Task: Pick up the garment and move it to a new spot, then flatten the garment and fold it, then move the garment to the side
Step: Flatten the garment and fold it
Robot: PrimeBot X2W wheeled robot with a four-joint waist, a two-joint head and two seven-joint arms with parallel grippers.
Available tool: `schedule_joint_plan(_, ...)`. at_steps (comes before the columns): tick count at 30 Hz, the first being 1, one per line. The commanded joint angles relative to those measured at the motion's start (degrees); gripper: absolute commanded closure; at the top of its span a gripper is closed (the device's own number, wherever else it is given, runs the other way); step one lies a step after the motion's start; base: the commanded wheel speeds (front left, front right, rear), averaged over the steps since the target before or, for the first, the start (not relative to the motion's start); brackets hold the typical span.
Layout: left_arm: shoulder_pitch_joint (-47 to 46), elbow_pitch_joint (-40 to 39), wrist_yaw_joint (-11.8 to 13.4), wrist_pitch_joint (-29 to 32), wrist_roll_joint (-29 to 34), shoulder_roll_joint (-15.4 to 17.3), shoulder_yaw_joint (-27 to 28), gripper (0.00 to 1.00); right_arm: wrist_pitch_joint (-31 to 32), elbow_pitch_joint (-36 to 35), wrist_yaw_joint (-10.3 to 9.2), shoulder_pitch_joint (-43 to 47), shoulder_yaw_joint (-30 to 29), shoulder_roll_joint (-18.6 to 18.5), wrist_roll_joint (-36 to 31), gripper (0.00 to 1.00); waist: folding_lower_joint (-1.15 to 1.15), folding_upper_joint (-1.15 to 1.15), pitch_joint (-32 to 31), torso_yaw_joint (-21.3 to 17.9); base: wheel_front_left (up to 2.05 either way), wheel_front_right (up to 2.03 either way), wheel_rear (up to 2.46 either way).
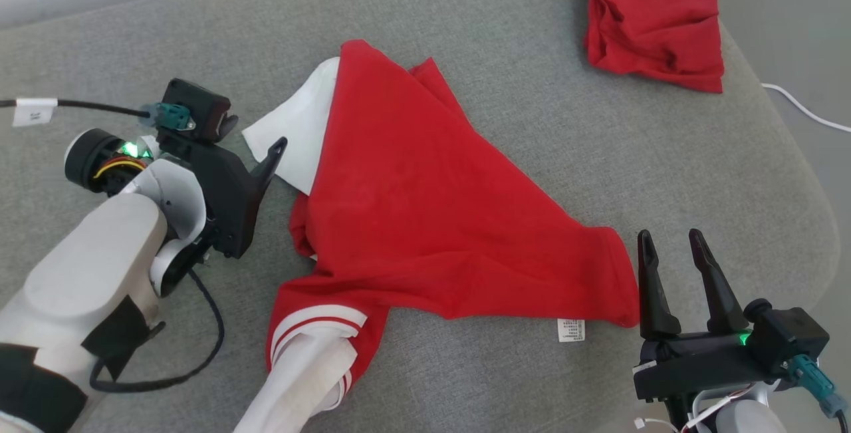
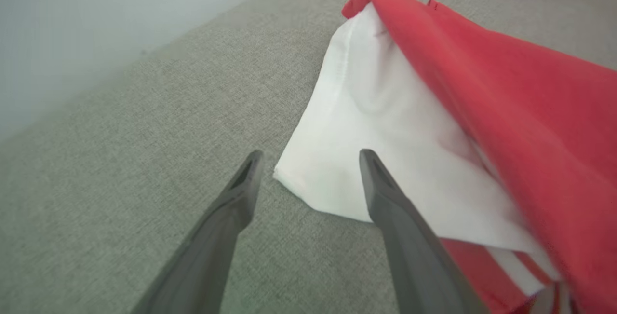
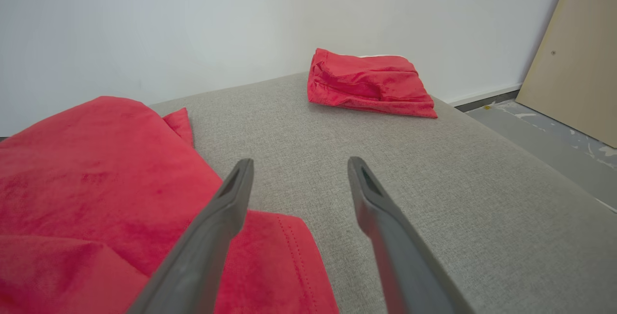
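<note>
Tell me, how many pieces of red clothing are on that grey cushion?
2. One red and white garment lies spread out in the middle of the cushion; a bundled red garment sits at its far right corner. More could be hidden under either.

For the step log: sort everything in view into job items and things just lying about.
Job: red-and-white garment, left hand, right hand, both open.
Lying about: folded red cloth, white cable, wooden board.
</note>
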Motion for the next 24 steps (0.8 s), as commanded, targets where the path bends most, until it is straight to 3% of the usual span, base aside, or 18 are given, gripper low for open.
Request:
schedule_joint_plan(1,-1.0,1.0,0.1,0.2,-0.7,0.4,-0.6,0.00,-0.2,-0.2,-0.12,-0.2,-0.1,0.2,0.3,0.00,-0.02,-0.01,0.4,-0.4,0.00,0.00,0.00)
schedule_joint_plan(10,-3.4,6.3,0.1,1.6,-5.7,-0.5,-5.8,0.00,-0.2,-0.5,-0.12,-0.5,-0.2,0.4,0.1,0.00,-0.02,-0.01,1.0,-0.9,0.00,0.00,0.00)
schedule_joint_plan(11,-3.6,6.8,0.1,1.7,-6.5,-0.7,-6.1,0.18,-0.2,-0.6,-0.12,-0.6,-0.3,0.4,0.1,0.00,-0.02,-0.01,1.1,-0.9,0.00,0.00,0.00)
schedule_joint_plan(13,-4.0,7.8,0.1,1.3,-6.8,-1.1,-7.0,0.98,-0.2,-0.7,-0.12,-0.6,-0.3,0.5,-0.1,0.00,-0.02,-0.01,1.2,-0.8,0.00,0.00,0.00)
schedule_joint_plan(18,-6.0,8.8,0.1,-1.4,-9.2,-1.8,-7.6,1.00,-0.2,-0.9,-0.12,-0.7,-0.9,0.5,-0.4,0.00,-0.02,-0.01,1.2,-0.1,0.00,0.00,0.00)
schedule_joint_plan(24,-12.3,10.6,0.1,-8.2,-6.6,0.0,-8.6,1.00,-0.2,-1.4,-0.13,0.0,-1.5,0.3,-1.0,0.00,-0.02,-0.01,0.3,1.5,0.00,0.00,0.00)
